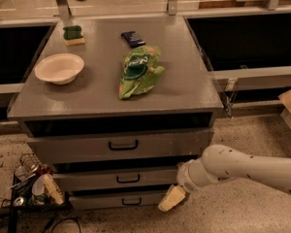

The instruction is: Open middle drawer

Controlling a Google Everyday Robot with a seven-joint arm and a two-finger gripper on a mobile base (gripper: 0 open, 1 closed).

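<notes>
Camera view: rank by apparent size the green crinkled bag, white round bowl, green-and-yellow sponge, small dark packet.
Largest first: green crinkled bag; white round bowl; then green-and-yellow sponge and small dark packet, too alike to rank. The gripper sits low, by the bottom drawer's right end.

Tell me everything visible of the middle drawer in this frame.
The middle drawer is a wide, low grey front panel with a small black loop handle at its centre. It sits between the taller top drawer and the narrower bottom drawer and looks pushed in: none of its inside shows. The arm hides its right end. The gripper hangs just below that end, right of the handle and off it; contact with the panel cannot be told.
</notes>
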